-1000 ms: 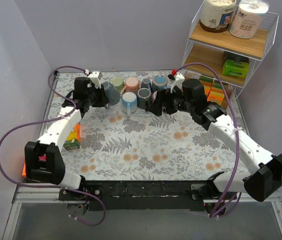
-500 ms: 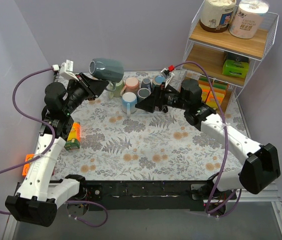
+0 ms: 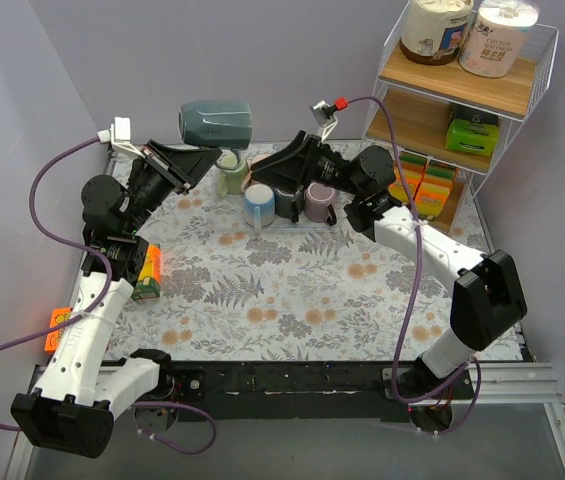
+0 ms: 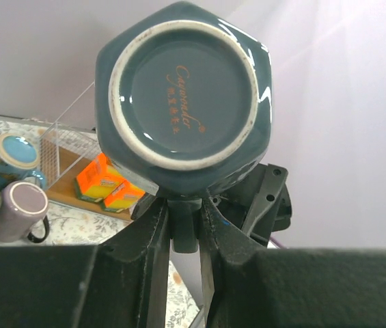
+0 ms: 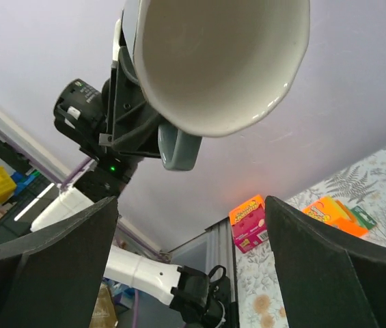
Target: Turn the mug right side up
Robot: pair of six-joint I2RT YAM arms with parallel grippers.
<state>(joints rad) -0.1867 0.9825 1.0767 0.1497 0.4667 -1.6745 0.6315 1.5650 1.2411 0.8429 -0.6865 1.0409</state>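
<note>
The left gripper, jaws clamped on the mug, has lifted it sideways. The right gripper, jaws apart, has risen alongside; a handover looks likely.

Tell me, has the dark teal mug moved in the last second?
Yes. The dark teal mug has risen from beside the green mug to above it.

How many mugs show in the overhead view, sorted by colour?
dark teal mug, held in the air by the left gripper: 1
green mug: 1
light blue mug: 1
dark grey mug: 1
mauve mug: 1
Total: 5 in plain sight; others may be hidden.
</note>
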